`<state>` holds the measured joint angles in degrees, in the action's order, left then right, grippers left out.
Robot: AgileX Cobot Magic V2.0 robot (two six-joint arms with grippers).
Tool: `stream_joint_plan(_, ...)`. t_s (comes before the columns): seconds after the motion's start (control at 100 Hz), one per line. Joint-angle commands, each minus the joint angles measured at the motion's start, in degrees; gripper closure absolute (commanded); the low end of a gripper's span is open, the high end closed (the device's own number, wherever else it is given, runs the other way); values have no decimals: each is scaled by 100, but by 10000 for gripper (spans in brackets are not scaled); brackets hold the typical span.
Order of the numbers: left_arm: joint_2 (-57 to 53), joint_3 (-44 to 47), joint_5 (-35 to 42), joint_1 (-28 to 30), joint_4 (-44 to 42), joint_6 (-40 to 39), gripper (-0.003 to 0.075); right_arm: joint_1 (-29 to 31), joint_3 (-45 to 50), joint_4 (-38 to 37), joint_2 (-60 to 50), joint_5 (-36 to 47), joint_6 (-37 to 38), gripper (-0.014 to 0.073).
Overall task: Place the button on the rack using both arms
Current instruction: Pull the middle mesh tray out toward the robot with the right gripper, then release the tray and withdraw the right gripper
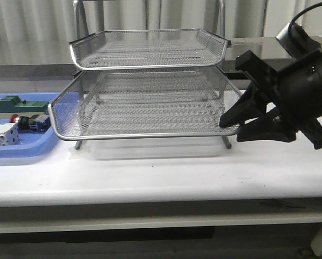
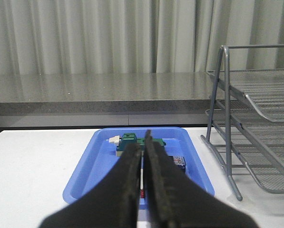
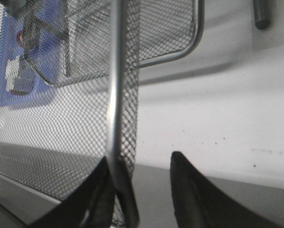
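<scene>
From the front, my right gripper (image 1: pixel 232 129) sits at the near right corner of the rack (image 1: pixel 150 94), jaws parted around the lower tray's chrome rim. The button (image 1: pixel 25 122) lies in the blue tray (image 1: pixel 39 148) on the counter (image 1: pixel 166 172), left of the rack.

Through my left wrist, my left gripper (image 2: pixel 143 156) points level, short of the blue tray, jaws nearly together, empty.

Through my right wrist, the rim runs between my spread jaws; one finger touches it, not clamped.

I judge the tray is being drawn out; next, left must take the button.

White table (image 1: pixel 166 178) bearing rack (image 1: pixel 150 110), blue tray (image 1: pixel 26 148)
</scene>
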<state>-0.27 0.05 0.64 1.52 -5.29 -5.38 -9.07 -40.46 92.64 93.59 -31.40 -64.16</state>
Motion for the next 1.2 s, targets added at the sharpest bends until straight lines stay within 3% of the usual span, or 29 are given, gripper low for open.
stream_joint_plan(0.0,-204,264,468,22,43,-45,716,-3,21,-204,-431,-134,-128,283)
stream_joint_plan(0.26,-204,264,468,22,43,-45,716,-3,371,-565,-1404,21,-68,283)
stream_joint_plan(0.4,-204,264,468,22,43,-45,716,-3,383,-1303,-2019,286,376,283)
stream_joint_plan(0.59,-204,264,468,22,43,-45,716,2,383,-3074,-2849,446,1510,284)
stream_joint_plan(0.77,-204,264,468,22,43,-45,716,14,351,-4997,-3556,304,3201,284)
stream_joint_plan(1.02,-204,264,468,22,43,-45,716,14,-247,-7981,-4184,-1004,5642,284)
stream_joint_plan(1.19,-204,264,468,22,43,-45,716,14,-568,-9312,-4678,-1753,6503,285)
